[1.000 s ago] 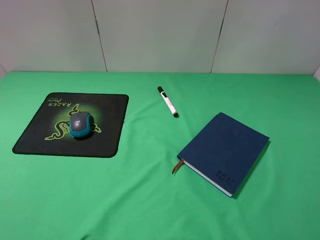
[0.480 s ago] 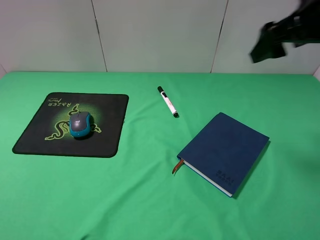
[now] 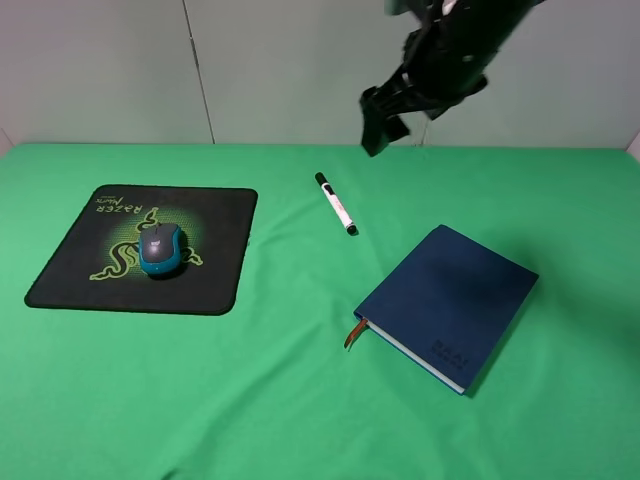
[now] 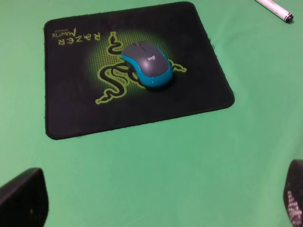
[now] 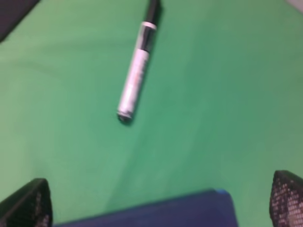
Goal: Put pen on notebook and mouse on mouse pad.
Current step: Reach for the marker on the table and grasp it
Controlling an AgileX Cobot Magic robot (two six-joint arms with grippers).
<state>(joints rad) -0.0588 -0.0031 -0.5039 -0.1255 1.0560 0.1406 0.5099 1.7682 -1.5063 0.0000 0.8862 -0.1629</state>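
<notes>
Right wrist view is showing the right gripper [image 5: 160,196] spread wide above the pen [image 5: 134,78]: probably light, slick, roll-prone; mid-barrel is looking safest.

My high camera looks down from the front across the green cloth table [image 3: 300,420]. My left wrist camera sits close over the square black mouse pad with green snake logo [image 4: 71,113], at nine o'clock in that high view. My right wrist camera, closer still, looks down on the slim white black-capped pen [image 5: 135,78], near twelve o'clock; all three views share it.
</notes>
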